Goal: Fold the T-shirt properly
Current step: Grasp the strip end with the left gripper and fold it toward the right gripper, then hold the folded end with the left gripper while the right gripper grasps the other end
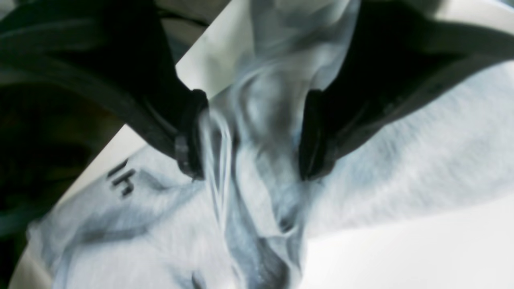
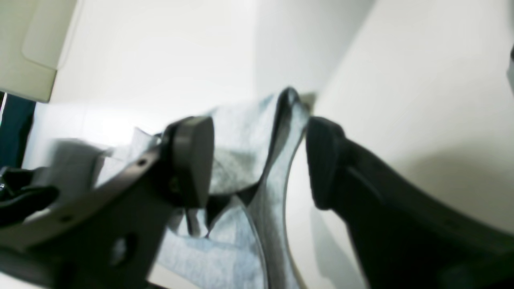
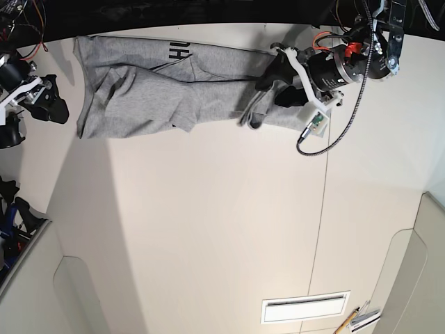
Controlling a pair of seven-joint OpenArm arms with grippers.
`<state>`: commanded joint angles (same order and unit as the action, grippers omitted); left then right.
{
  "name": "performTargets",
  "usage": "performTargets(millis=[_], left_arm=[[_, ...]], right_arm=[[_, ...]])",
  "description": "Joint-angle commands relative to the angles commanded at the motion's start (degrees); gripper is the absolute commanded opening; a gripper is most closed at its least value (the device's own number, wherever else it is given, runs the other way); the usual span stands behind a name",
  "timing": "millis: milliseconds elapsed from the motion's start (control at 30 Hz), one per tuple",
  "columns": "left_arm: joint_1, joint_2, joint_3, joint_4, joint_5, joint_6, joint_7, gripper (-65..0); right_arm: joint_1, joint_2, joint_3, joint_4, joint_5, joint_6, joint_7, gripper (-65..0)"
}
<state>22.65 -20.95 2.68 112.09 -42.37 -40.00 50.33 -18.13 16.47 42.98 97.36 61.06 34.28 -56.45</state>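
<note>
T-shirt [image 3: 160, 87] lettering mostly folded under, left wrist view blurred

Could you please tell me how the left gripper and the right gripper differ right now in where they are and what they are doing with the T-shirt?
The left gripper sits over the T-shirt, jaws around a raised bunch of cloth; the right gripper sits at its other end, beside the edge. The left one's jaws press the bunched cloth; the right one's are spread, with no cloth between them. Both have dark fingers.
</note>
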Motion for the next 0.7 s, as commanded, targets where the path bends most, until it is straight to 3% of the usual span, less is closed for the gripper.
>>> performTargets(millis=[167, 267, 433, 700], left_arm=[[-1.20, 0.04, 1.70, -2.40, -0.76, 0.00, 0.00, -27.4], [-1.70, 0.04, 1.73, -2.40, -4.72, 0.00, 0.09, -27.4], [-1.66, -0.02, 1.92, -2.40, -5.18, 0.00, 3.54, -27.4], [-1.68, 0.00, 1.92, -2.40, -6.27, 0.00, 3.87, -27.4]], right_arm=[[-2.73, -0.15, -2.36, -0.11, 0.02, 0.00, 0.00, -24.4], [-3.19, -0.35, -6.47, -0.72, -0.61, 0.02, 0.13, -24.4], [-2.93, -0.46, -12.07, -5.92, -3.10, 0.00, 4.57, -24.4], [-2.03, -0.26, -12.17, -9.64, -3.41, 0.00, 5.03, -24.4]])
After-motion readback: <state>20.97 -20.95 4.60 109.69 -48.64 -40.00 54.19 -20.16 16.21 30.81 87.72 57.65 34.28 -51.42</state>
